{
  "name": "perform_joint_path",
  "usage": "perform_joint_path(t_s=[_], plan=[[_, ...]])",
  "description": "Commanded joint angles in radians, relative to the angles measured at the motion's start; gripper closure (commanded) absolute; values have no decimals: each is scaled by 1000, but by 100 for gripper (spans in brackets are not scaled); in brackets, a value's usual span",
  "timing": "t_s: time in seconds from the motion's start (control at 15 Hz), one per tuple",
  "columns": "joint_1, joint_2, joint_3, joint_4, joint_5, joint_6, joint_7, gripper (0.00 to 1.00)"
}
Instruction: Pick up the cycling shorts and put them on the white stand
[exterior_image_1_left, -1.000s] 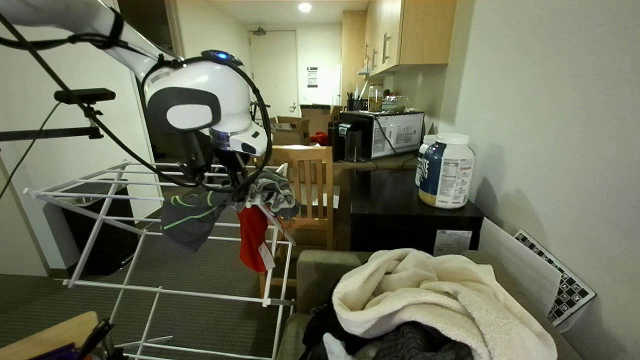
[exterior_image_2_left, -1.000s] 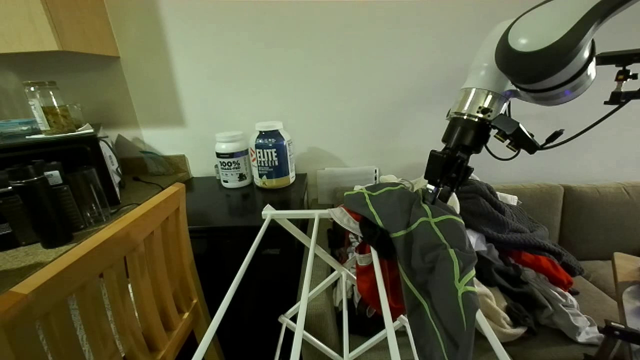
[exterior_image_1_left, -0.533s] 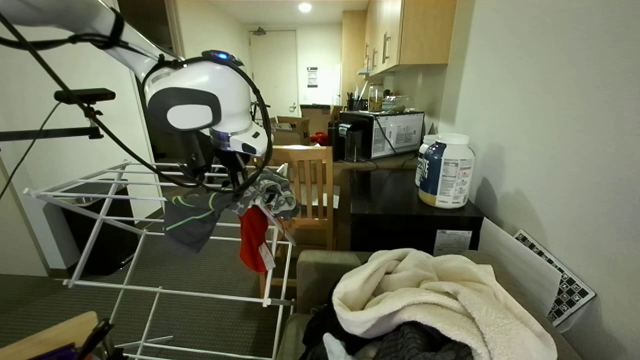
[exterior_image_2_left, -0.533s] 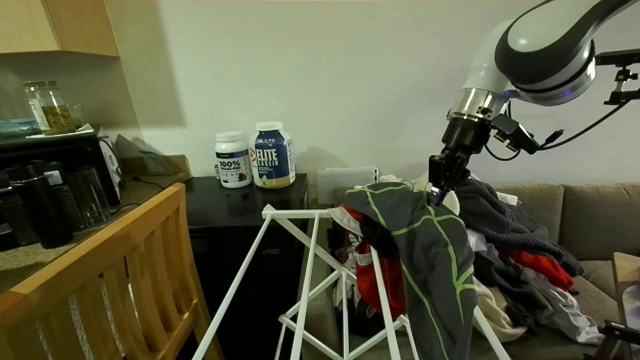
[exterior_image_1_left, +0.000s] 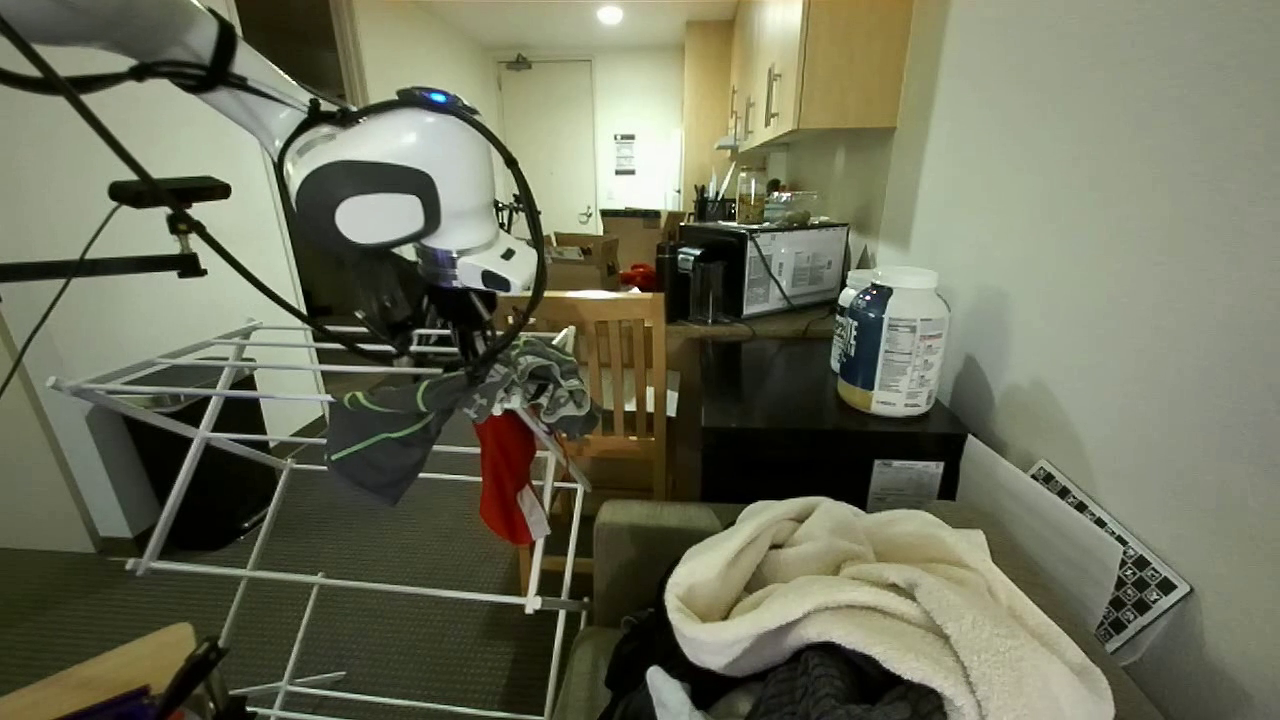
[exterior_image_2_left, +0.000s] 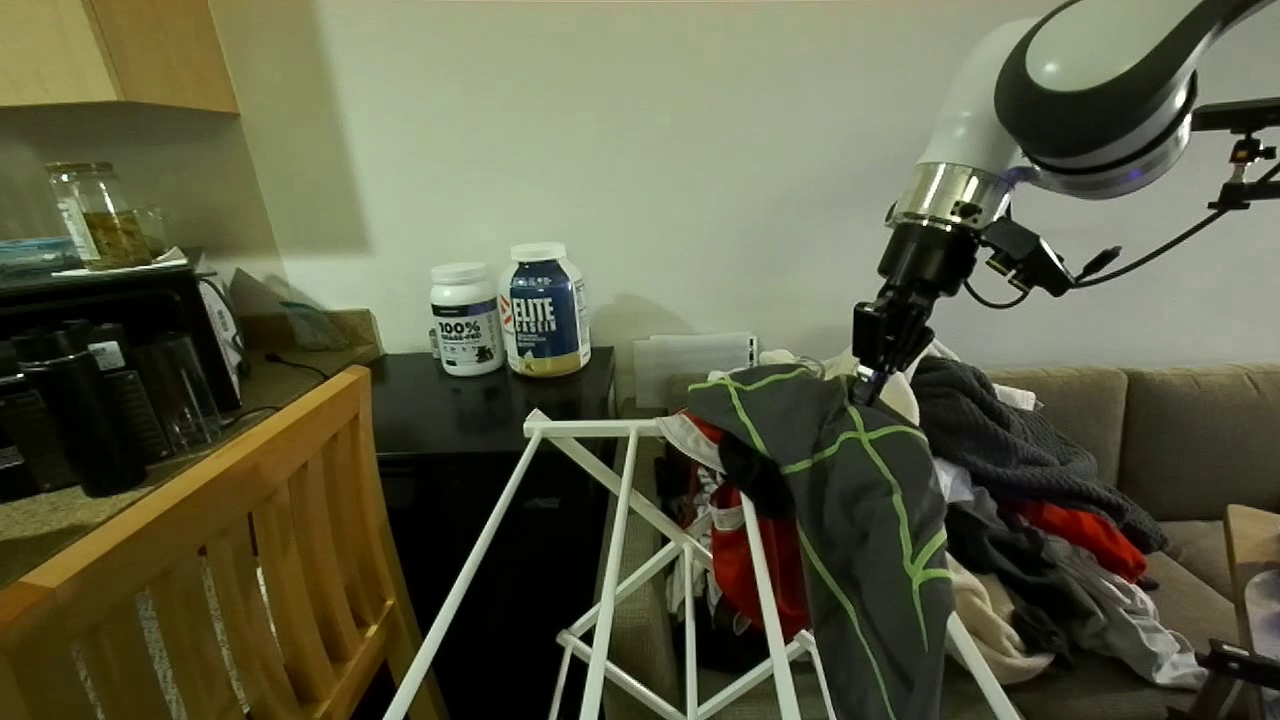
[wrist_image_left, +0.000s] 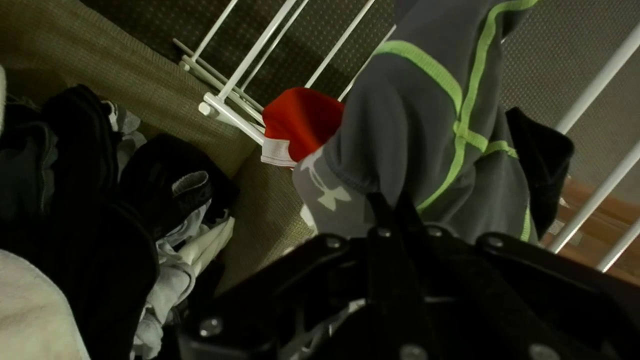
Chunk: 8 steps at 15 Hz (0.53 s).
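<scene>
The grey cycling shorts with lime-green seams (exterior_image_2_left: 870, 540) hang over the near end of the white stand (exterior_image_2_left: 590, 428). In the wrist view the shorts (wrist_image_left: 385, 125) show a light logo on the waistband. They also show in the other view's hanging fold (exterior_image_1_left: 385, 450). My gripper (wrist_image_left: 395, 202) points down at the waistband, its two fingertips close together with a fold of grey cloth between them. In an exterior view the gripper (exterior_image_2_left: 870, 385) touches the top of the shorts. The far side of the pinched fold is hidden.
A red garment (exterior_image_2_left: 745, 570) and a crumpled patterned cloth (exterior_image_1_left: 550, 375) hang on the stand beside the shorts. A sofa with a cream blanket (exterior_image_1_left: 850, 590) and a clothes pile (exterior_image_2_left: 1020, 440) is alongside. A wooden chair (exterior_image_2_left: 230, 560) and a black cabinet (exterior_image_2_left: 480, 420) stand near.
The arm has risen slightly in the last half second. The gripper and the top of the shorts shifted a little one way and back. The shorts still hang on the stand.
</scene>
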Motion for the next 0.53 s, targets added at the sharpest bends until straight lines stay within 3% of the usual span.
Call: perform_joint_path(t_s=[0.0,0.47], plan=[[-10,-45,26,63,-82,-60,69,99],[5,-75,49,222,-102,-162,80,99]])
